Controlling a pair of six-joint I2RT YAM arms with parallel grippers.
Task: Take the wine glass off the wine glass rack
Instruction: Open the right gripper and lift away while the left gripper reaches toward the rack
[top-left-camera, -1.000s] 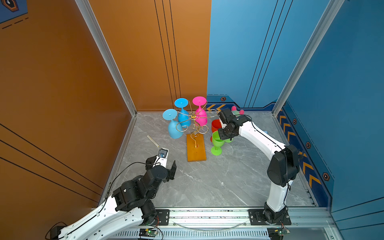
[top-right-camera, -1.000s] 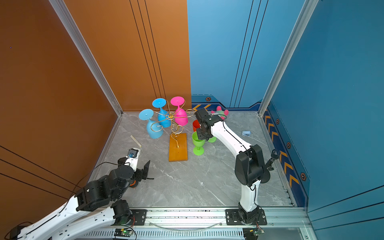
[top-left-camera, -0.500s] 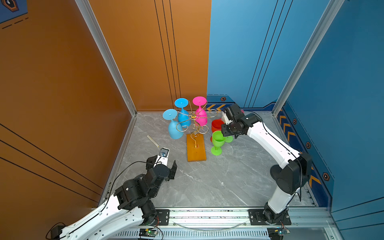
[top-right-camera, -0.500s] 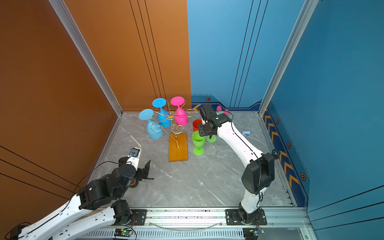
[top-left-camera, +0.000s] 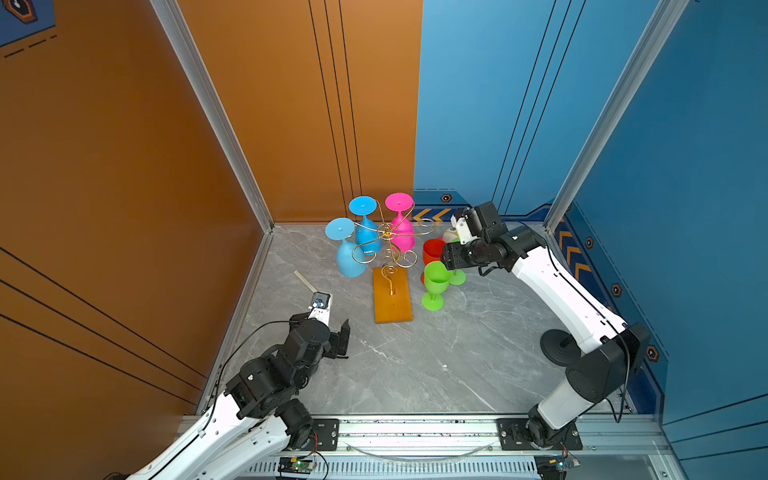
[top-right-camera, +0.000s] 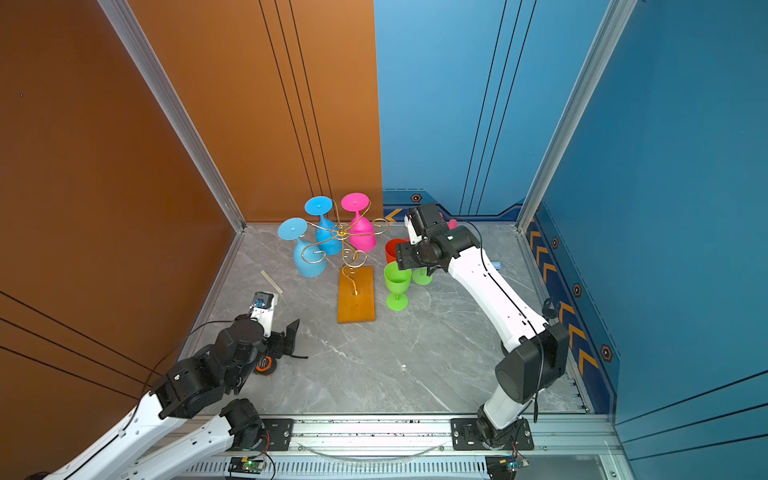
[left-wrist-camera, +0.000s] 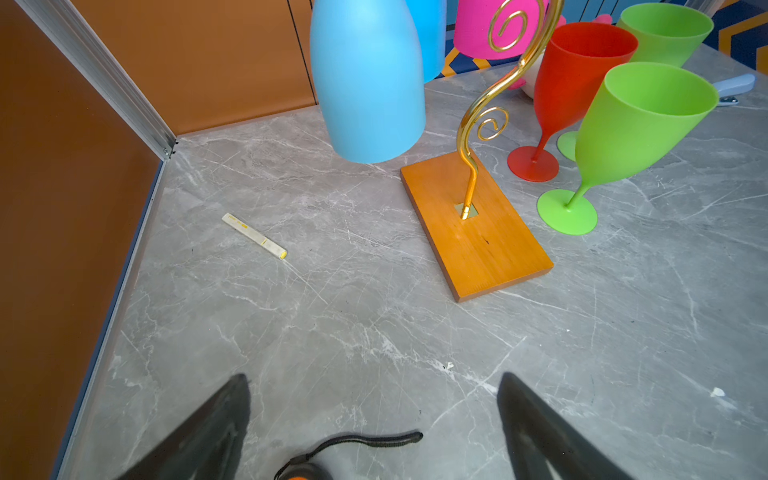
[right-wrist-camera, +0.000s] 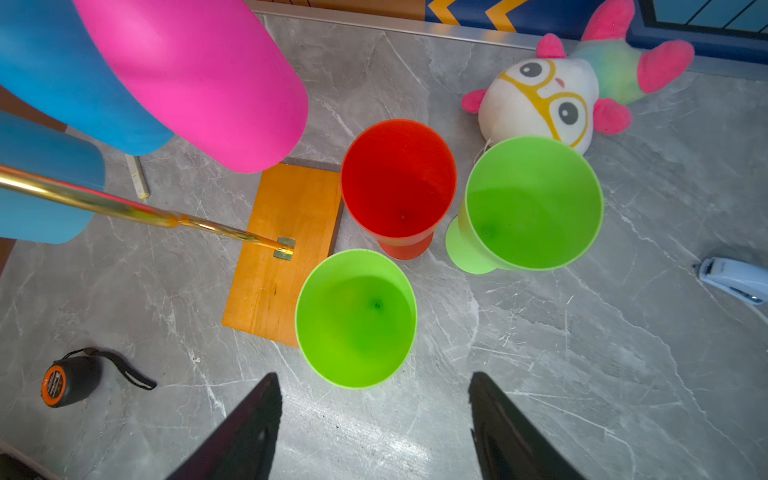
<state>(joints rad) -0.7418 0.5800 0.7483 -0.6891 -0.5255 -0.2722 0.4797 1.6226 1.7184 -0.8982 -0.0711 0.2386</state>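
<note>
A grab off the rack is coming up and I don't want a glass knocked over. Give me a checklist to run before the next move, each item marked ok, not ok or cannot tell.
1. The right gripper is empty: ok; jaws apart, nothing between them.
2. The left gripper is clear of the wine glass rack: ok; open, raised over the table by the tape measure.
3. The near green glass is stable: ok; upright on the table beside the rack's base.
4. Rack emptied: not ok; the pink glass and two blue glasses hang upside down.
5. Room to reach the pink glass past the red glass: cannot tell.
</note>
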